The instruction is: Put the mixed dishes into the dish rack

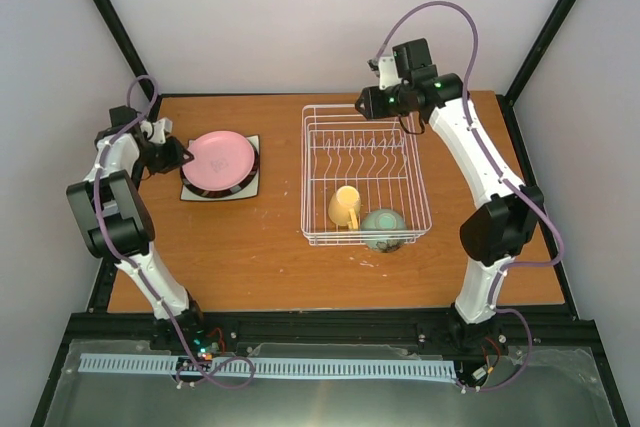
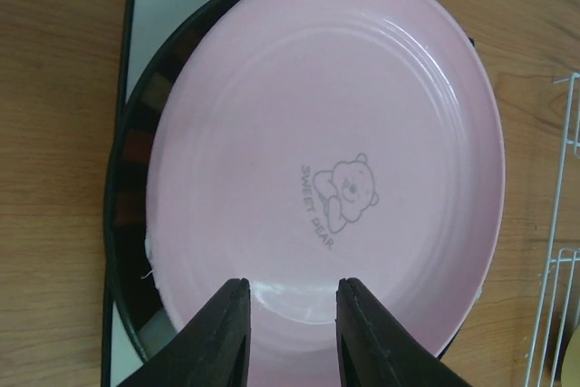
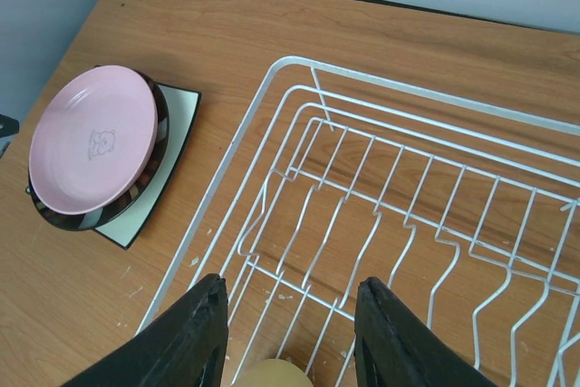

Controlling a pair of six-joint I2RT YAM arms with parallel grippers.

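The pink plate [image 1: 222, 160] lies on top of the dark brown plate [image 1: 253, 160], which rests on the cream square plate [image 1: 250, 190], left of the dish rack [image 1: 311, 172]. The yellow mug [image 1: 345, 206] and the pale green bowl [image 1: 384, 227] sit in the rack's near end. My left gripper [image 1: 187, 155] is open and empty, its fingers just over the pink plate's [image 2: 335, 151] left rim. My right gripper [image 1: 368, 100] is open and empty above the rack's far end [image 3: 408, 197], with the mug [image 3: 276, 374] well in front of it. I see no teal plate.
The brown plate [image 2: 131, 188] and the square plate [image 2: 168, 6] stick out from under the pink one. The stack also shows in the right wrist view [image 3: 91, 147]. Black frame posts stand at the table's back corners, with a white wall behind.
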